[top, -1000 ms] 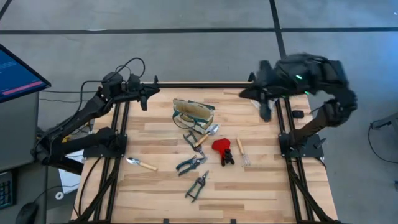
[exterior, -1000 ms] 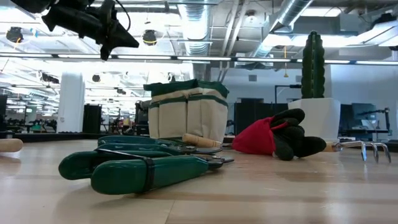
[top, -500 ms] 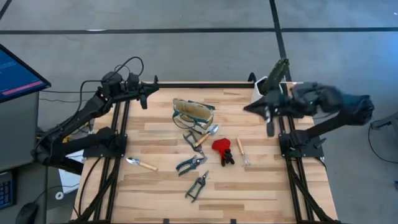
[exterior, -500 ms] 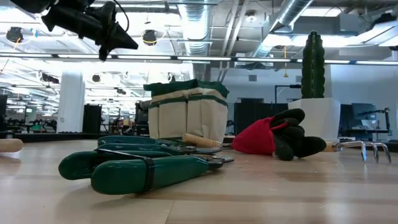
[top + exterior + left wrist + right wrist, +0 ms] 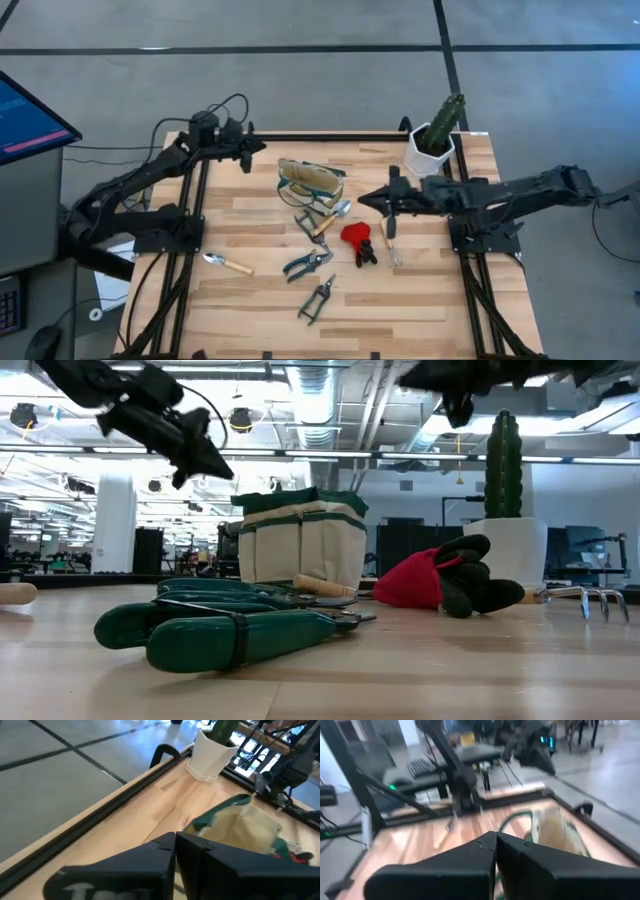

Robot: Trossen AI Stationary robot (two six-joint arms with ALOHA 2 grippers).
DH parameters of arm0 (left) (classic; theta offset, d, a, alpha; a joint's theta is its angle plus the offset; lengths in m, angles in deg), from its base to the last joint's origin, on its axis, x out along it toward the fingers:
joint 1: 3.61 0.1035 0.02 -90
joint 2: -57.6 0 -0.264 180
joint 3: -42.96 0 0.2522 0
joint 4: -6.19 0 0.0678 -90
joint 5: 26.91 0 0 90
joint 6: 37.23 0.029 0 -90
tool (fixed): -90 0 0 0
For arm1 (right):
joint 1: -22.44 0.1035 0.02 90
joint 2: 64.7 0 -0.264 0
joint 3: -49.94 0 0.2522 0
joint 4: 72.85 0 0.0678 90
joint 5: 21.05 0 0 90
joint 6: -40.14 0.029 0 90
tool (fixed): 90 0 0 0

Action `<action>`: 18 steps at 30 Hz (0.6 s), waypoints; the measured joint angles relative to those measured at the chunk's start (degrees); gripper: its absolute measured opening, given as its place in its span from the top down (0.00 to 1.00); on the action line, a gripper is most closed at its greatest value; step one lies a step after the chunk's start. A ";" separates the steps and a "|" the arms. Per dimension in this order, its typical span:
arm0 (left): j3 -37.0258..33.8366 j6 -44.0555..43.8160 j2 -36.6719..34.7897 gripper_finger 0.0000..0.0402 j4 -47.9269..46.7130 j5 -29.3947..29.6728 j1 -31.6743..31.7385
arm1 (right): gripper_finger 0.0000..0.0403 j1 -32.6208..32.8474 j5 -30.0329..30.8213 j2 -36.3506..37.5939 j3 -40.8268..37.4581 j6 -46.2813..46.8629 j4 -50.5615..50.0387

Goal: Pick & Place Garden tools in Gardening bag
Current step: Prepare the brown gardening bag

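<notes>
— Right hand [image 5: 383, 200] hovers mid-frame, fingers closed, empty, near the red glove [image 5: 354, 238]; left hand [image 5: 250, 150], closed too, waits upper left.
— Open first, then descend; gardening bag [image 5: 310, 180] sits just left.

The left gripper [image 5: 175, 851] has its fingers pressed together above the table [image 5: 165, 815] — beyond lie the gardening bag [image 5: 245, 822] and a white pot [image 5: 212, 757].

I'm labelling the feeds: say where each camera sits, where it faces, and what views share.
High: overhead, straight down on table; both arms.
Low: tabletop height, across shears toward bag; arms overhead.
Left wrist: past shut left pincer toward bag, cactus pot.
Right wrist: past shut right pincer toward bag, left arm.
All four share the bag.
</notes>
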State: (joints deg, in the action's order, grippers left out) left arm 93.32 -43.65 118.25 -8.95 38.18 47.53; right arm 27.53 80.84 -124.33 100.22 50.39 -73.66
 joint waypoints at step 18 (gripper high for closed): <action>0.02 -2.00 19.80 1.00 16.20 -0.02 0.00 | 1.00 -0.83 -3.39 -28.05 2.76 8.91 12.76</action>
State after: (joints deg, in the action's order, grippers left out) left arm 93.34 -45.65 138.04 7.25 38.16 47.53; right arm 26.70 77.45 -152.38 102.98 59.30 -60.91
